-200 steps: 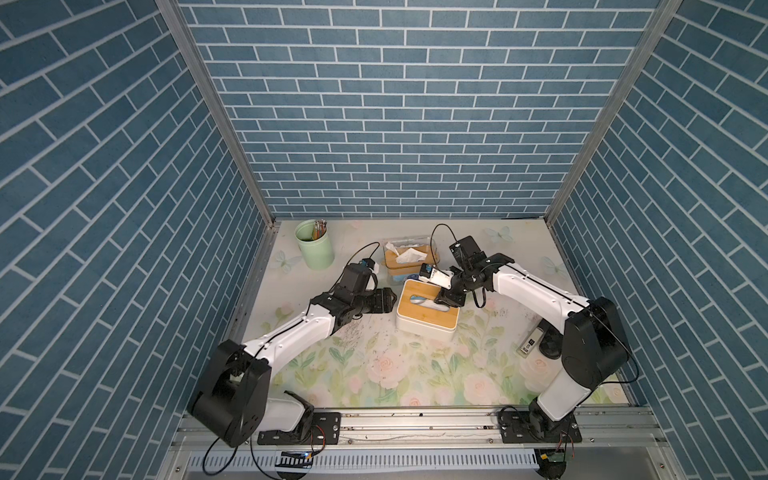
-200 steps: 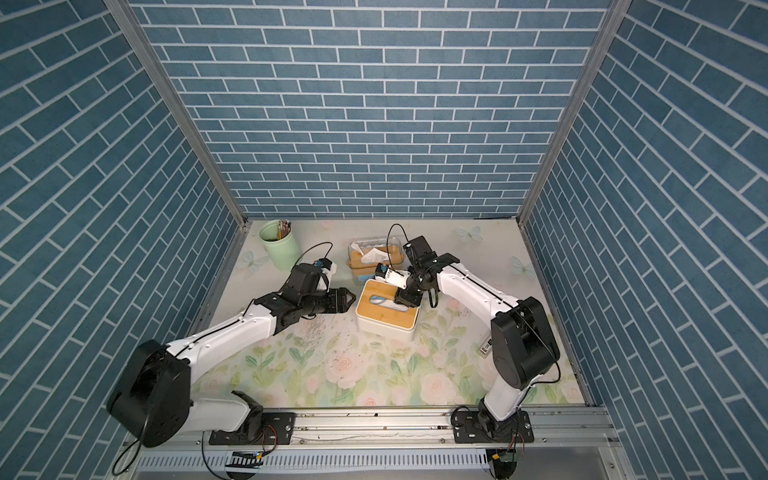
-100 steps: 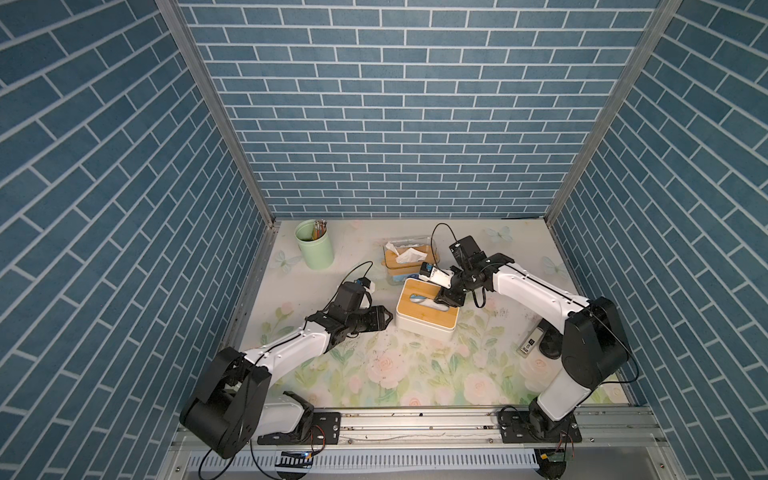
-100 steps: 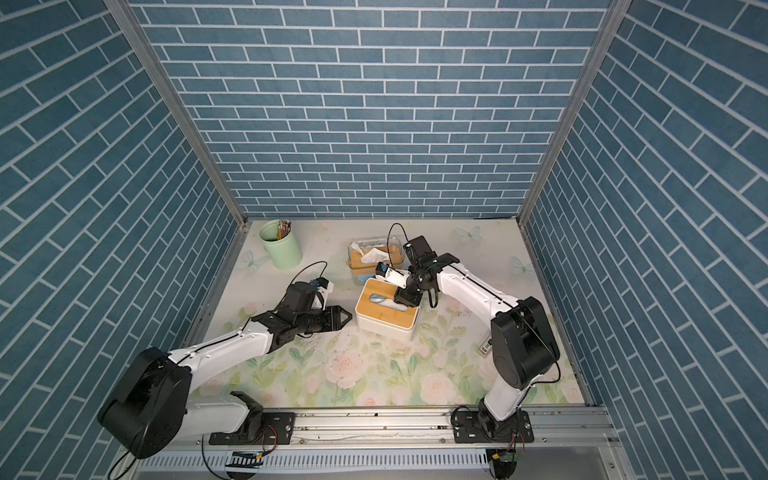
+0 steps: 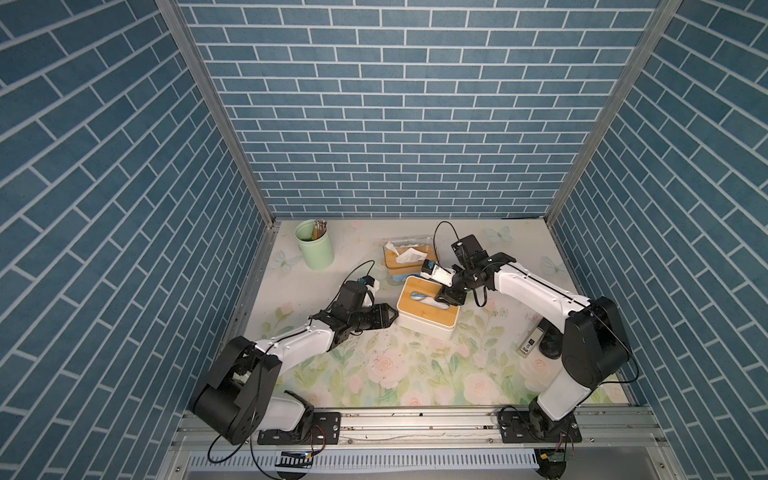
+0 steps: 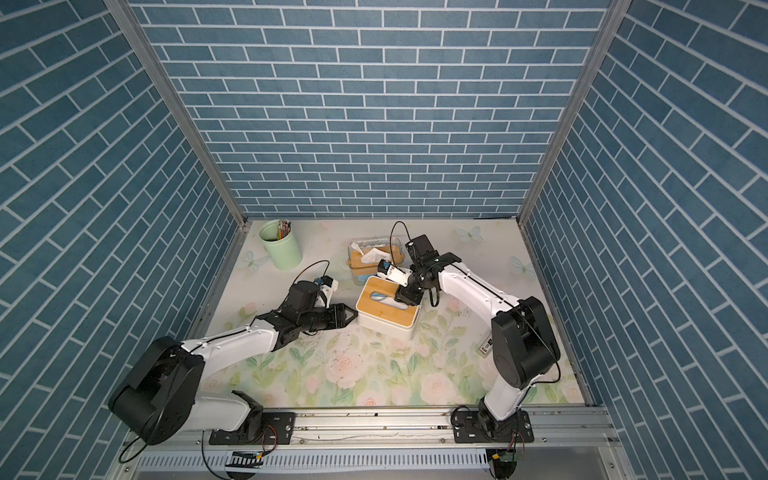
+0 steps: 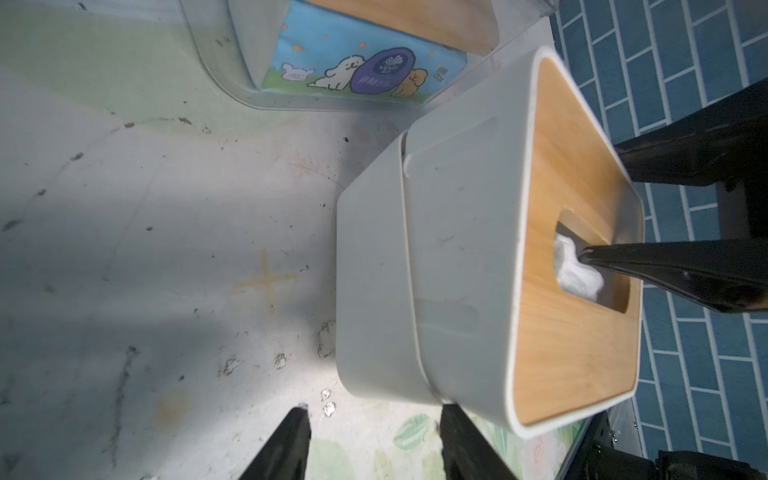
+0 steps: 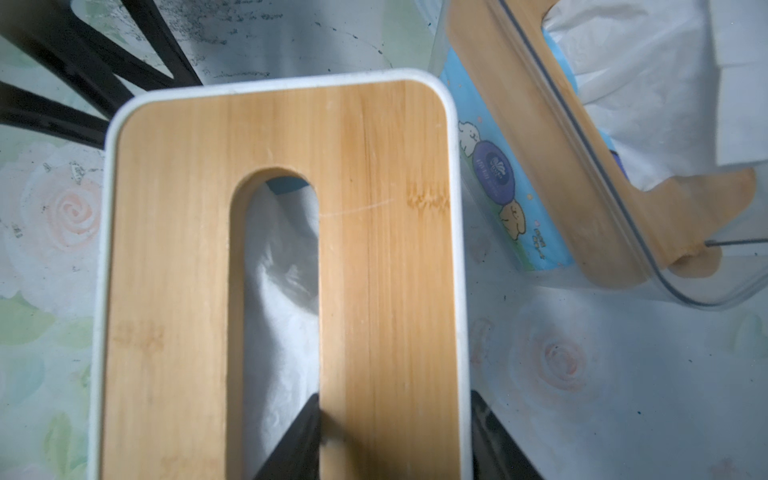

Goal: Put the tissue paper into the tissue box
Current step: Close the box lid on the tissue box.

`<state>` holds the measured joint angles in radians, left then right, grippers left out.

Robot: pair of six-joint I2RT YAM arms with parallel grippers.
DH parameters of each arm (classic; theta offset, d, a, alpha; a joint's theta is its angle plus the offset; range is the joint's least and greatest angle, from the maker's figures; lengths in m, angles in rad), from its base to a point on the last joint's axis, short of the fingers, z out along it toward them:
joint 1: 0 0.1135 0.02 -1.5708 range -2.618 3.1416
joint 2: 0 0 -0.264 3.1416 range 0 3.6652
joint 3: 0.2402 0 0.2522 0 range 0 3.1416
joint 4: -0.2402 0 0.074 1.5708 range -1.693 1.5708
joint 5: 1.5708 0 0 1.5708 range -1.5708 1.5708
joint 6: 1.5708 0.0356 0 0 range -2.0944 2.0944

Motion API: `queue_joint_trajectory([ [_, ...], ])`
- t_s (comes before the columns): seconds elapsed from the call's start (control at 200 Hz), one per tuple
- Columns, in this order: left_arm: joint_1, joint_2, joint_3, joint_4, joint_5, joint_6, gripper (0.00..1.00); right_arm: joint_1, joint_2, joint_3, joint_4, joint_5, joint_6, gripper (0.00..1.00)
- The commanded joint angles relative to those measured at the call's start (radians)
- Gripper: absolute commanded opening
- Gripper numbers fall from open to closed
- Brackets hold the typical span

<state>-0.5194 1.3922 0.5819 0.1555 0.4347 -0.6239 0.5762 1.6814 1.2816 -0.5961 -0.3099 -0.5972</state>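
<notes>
Inspection from the rail, twelve o'clock taken as the back wall.

**Item under task.** The tissue box (image 5: 428, 311), white with a bamboo lid (image 8: 386, 266), stands upright on the flowered surface (image 5: 415, 374) near its middle. The tissue paper (image 8: 278, 299) lies inside it and shows through the lid's long slot. Most of it sits below the lid. A white crest (image 7: 575, 272) rises to about slot level beside a black fingertip.

**Right gripper** (image 5: 444, 297). It reaches in from three o'clock and is tipped down over the lid. One of its fingers (image 8: 297, 436) is down in the slot against the paper, and the other hangs outside the box wall. The fingers stand apart, astride that strip of lid. From here I cannot tell whether they pinch it or merely straddle it.

**Left gripper** (image 5: 388, 318). It lies low at eight o'clock of the box, just beside the near corner. Its fingers (image 7: 291, 440) are spread and hold nothing.

**Other items.**
- A clear box (image 5: 409, 255) with its own tissue stands at twelve o'clock.
- A green cup (image 5: 314, 249) stands at ten o'clock.

**Finding.** The task appears nearly complete, since the paper is in the box. What remains, in my judgement, is to press the crest under the lid and lift the finger out without dragging paper back up.
</notes>
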Motion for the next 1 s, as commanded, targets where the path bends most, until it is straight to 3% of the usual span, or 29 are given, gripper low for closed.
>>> queue_joint_trajectory([
  [0.0,-0.004,0.029,-0.012,0.049,0.005,0.005,0.55,0.007,-0.043,-0.004,0.049,-0.120,0.048,0.17],
  [0.655,-0.004,0.137,-0.035,0.058,-0.064,0.042,0.55,-0.017,-0.070,-0.047,0.056,-0.170,0.092,0.08],
  [0.995,-0.006,0.132,-0.066,0.096,-0.036,0.054,0.55,-0.015,-0.028,-0.073,0.070,-0.145,0.261,0.07],
])
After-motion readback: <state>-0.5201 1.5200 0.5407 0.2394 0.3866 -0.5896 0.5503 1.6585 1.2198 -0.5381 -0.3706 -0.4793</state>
